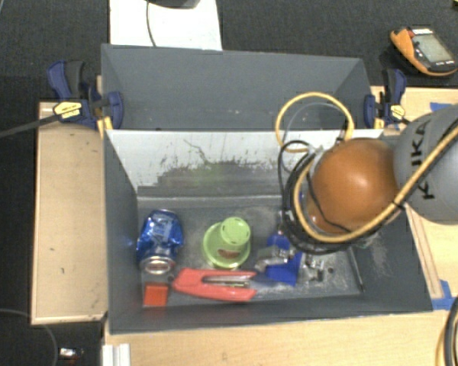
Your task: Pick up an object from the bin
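My gripper (311,266) is low over the bin floor at the right of the middle, largely hidden under the arm's orange cover. A small blue thing (284,270) lies against its left side; whether the gripper touches it I cannot tell. A flat red tool (212,285) with grey metal in its middle lies along the front wall, its right end close to the blue thing. Behind it stands a green round cup-like thing (227,242).
A crushed blue drink can (159,240) lies at the front left, with a small orange block (156,294) in front of it. The arm comes in from the right, its cables looping over the bin's back right.
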